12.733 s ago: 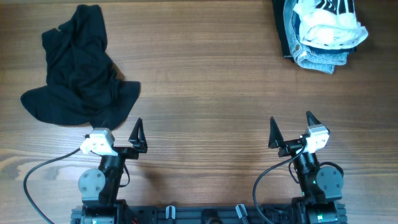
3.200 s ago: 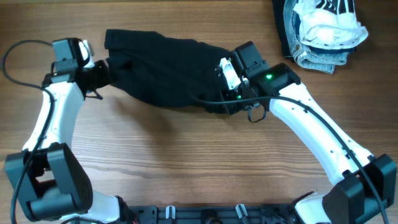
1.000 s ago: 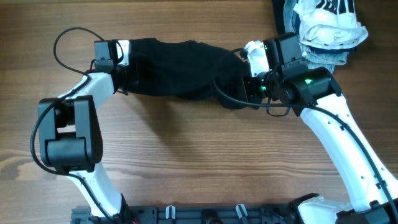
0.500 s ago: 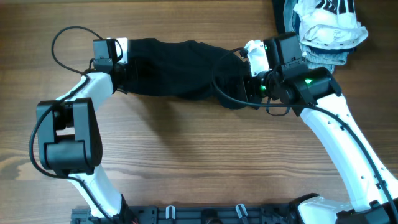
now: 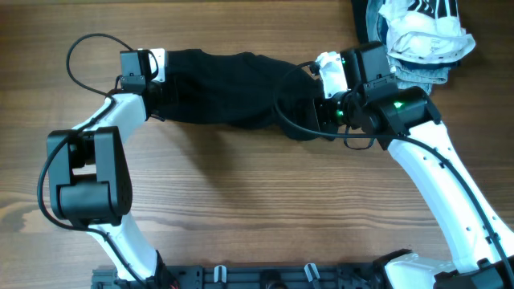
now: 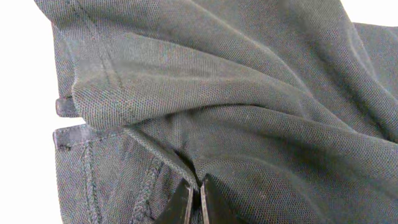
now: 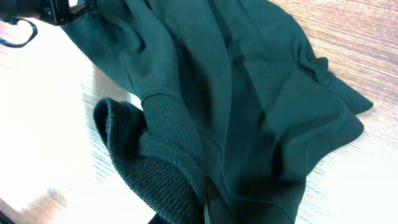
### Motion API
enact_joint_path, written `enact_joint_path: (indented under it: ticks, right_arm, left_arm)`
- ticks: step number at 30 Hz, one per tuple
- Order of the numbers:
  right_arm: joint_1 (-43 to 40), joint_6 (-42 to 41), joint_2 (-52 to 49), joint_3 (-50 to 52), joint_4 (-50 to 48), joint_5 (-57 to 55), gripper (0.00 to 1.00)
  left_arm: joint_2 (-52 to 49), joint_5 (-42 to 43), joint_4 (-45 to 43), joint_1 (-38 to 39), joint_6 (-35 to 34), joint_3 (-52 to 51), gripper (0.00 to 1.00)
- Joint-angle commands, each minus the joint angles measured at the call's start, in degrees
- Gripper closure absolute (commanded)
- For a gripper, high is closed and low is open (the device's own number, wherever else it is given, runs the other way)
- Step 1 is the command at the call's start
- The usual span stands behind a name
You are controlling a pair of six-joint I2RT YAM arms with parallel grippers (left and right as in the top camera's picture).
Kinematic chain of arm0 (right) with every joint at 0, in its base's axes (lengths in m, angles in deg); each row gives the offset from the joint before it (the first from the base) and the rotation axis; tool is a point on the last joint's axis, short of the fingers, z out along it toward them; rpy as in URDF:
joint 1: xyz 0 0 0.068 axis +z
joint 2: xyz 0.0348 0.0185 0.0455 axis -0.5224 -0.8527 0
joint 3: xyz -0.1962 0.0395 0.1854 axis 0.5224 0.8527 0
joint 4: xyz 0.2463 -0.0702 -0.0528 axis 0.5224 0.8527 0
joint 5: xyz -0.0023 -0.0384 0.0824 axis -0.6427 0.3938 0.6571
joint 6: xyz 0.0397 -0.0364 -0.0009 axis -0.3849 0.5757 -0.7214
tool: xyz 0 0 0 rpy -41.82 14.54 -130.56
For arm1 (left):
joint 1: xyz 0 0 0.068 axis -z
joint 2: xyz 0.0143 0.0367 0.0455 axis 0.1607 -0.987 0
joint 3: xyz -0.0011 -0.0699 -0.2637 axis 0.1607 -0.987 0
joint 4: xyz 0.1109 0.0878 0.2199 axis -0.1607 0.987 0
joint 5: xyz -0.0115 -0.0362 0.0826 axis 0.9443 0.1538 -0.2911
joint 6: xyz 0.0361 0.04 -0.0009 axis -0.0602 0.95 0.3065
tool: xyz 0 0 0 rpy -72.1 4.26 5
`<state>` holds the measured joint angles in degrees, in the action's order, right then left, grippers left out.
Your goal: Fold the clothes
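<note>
The shirt (image 5: 229, 80) stretches as a rumpled band leftward from the denim pile (image 5: 405, 78). The right gripper (image 7: 207, 202), nearest the pile, pinches its ribbed edge. The left gripper (image 6: 194, 193), farthest away, is nipped tight on a fold. Both should probably pull evenly and lower together.

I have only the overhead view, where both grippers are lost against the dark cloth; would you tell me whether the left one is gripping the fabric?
Observer: Yes. In the left wrist view the left gripper is shut on a raised fold of the black garment, just beside a stitched seam.
Operator: Thank you. And what is the right one holding?
Observer: The right wrist view shows the right gripper shut on the garment's thick ribbed band, which is bunched into a curl there.
</note>
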<state>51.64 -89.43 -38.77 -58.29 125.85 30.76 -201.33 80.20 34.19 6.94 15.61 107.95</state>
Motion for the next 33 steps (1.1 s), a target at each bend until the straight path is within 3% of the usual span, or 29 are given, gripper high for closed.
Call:
enact_joint_path:
  ticks: [1,8,15,20,25,33]
  right_arm:
    - [-0.2,0.6,-0.7,-0.2,-1.2,0.1,0.95]
    - [-0.3,-1.1,-0.6,-0.2,-9.1,0.1,0.96]
    - [-2.5,-1.1,-0.6,-1.2,-11.5,-1.4,0.96]
    - [-7.4,-0.6,-0.6,-3.7,-9.9,-1.4,0.96]
    - [-12.7,0.9,-0.6,-7.1,-7.4,1.2,0.96]
    - [-13.4,2.4,-0.6,-10.1,-6.9,0.3,0.96]
  left_arm:
    - [4.7,-0.7,1.0,0.3,-2.0,0.0,0.96]
    - [26.4,-3.1,4.7,0.3,-5.3,0.0,0.96]
    - [42.6,-11.0,10.8,0.3,-6.0,0.0,0.96]
    - [47.3,-16.5,10.7,-0.3,-5.9,0.0,0.96]
    - [47.6,-16.6,12.1,-2.1,-6.0,0.0,0.96]
    - [48.5,-16.7,8.0,-2.1,-6.0,0.5,0.96]
